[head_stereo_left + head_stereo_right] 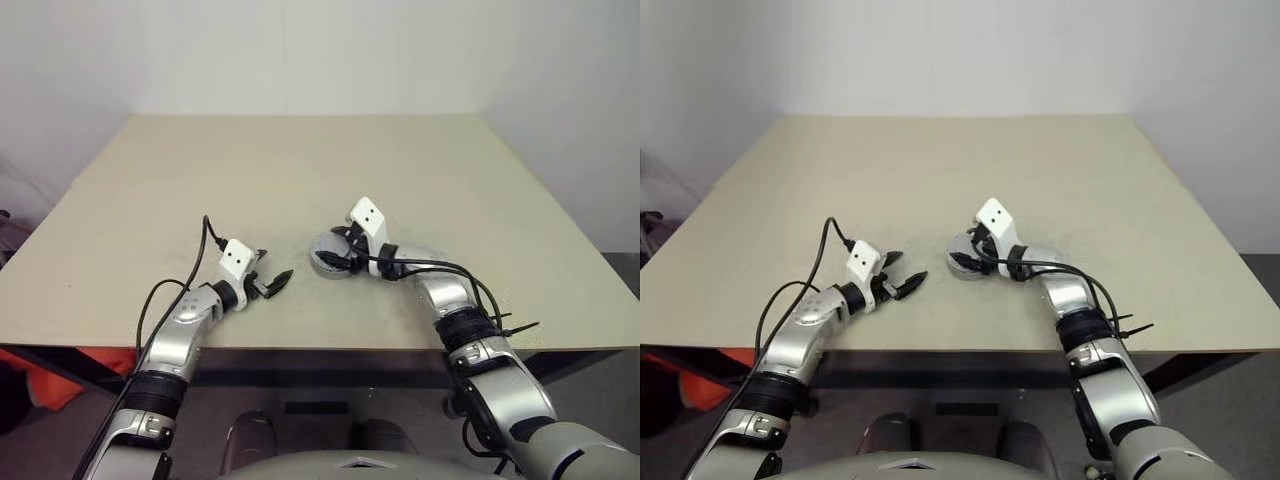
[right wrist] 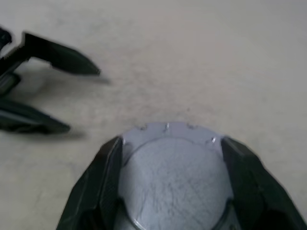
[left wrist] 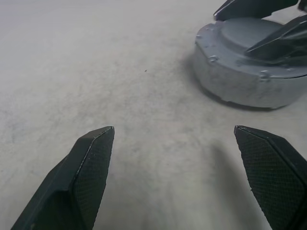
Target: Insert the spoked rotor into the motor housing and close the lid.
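Lid point(image 2: 175, 177) sits between right gripper point(image 2: 172, 153) fingers; left gripper point(image 3: 189, 158) open beside.

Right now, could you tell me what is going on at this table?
The robot is working on a round grey motor assembly lying on the beige table. The smooth lid is already on top, so the housing looks closed. The right gripper has its two black fingers on either side of the lid, at its edges. The left gripper hangs open just beside the assembly, holding nothing and not touching it.
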### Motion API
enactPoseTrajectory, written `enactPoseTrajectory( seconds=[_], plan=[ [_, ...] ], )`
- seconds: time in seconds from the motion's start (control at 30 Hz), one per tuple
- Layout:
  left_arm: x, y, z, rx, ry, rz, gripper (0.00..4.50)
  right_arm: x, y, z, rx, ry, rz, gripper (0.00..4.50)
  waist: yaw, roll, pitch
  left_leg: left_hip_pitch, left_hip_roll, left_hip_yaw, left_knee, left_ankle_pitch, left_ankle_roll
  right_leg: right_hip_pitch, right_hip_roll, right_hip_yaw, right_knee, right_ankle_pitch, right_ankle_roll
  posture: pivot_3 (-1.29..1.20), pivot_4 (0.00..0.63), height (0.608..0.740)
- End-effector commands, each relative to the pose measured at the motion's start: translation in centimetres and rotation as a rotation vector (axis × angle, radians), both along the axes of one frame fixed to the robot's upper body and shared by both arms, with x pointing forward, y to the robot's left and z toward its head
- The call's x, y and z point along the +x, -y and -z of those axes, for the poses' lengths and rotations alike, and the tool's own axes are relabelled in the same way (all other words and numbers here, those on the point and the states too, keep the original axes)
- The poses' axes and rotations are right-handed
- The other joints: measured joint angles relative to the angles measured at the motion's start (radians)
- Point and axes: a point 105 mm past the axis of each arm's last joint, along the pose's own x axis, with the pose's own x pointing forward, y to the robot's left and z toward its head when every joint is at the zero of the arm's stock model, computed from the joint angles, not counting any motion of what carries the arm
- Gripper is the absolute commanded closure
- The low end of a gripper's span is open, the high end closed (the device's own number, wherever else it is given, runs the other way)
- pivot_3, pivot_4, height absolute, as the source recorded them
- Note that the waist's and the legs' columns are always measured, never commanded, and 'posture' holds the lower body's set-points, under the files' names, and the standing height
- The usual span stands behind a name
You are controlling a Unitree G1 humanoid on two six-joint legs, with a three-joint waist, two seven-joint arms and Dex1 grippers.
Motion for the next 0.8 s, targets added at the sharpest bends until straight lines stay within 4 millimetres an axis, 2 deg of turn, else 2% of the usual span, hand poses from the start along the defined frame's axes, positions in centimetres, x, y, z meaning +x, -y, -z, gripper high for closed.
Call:
enactPoseTrajectory(
  seconds=[0.03, 0.23, 0.37, 0.6, 0.7, 0.8],
  plan=[
    [0.5, -0.1, -1.3, -0.002, 0.046, -0.003, 0.25, -0.1, 1.4, 2.9, -0.090, -0.065, 0.061, 1.38, 0.001, 0.000, 0.000, 0.002, 0.000, 0.000, 0.000, 0.000, 0.000, 0.002, 0.000, 0.000, 0.000, 0.000, 0.000, 0.00, 0.000, 0.740],
    [0.6, -0.2, -1.4, -0.015, 0.047, -0.020, 0.25, -0.4, 1.2, 3.7, -0.097, -0.077, 0.056, 1.38, 0.001, 0.000, 0.000, 0.006, -0.001, -0.003, 0.000, 0.000, 0.000, 0.005, -0.001, 0.000, -0.002, -0.001, 0.001, 0.00, 0.000, 0.740],
    [1.4, -0.2, -2.4, -0.100, 0.029, -0.084, 0.25, -0.4, 1.2, 3.9, -0.100, -0.090, 0.050, 1.38, 0.001, -0.001, -0.001, 0.006, -0.001, -0.003, 0.000, 0.000, 0.000, 0.005, -0.001, 0.000, -0.002, 0.000, 0.001, 0.00, 0.000, 0.740],
    [2.5, -0.5, -3.9, -0.205, 0.003, -0.149, 0.25, -1.4, 1.0, 4.2, -0.035, -0.226, 0.005, 1.38, 0.000, -0.002, -0.006, 0.005, 0.000, -0.003, 0.000, 0.000, 0.000, 0.005, 0.000, 0.000, -0.001, 0.000, 0.001, 0.00, 0.000, 0.740],
    [2.7, 0.0, -4.4, -0.269, -0.027, -0.158, 0.25, -1.8, 1.5, 5.2, -0.082, -0.230, 0.006, 1.38, -0.001, -0.004, -0.010, 0.005, -0.001, -0.002, -0.001, 0.000, 0.000, 0.005, 0.000, 0.000, -0.001, 0.000, 0.000, 0.00, 0.000, 0.740],
    [2.8, 1.1, -4.9, -0.347, -0.086, -0.146, 0.25, -1.8, 1.5, 5.3, -0.077, -0.236, 0.015, 1.38, -0.001, -0.004, -0.011, 0.005, -0.001, -0.001, -0.001, -0.002, 0.000, 0.005, 0.000, 0.000, -0.002, 0.000, 0.000, 0.00, 0.000, 0.740]
  ],
)
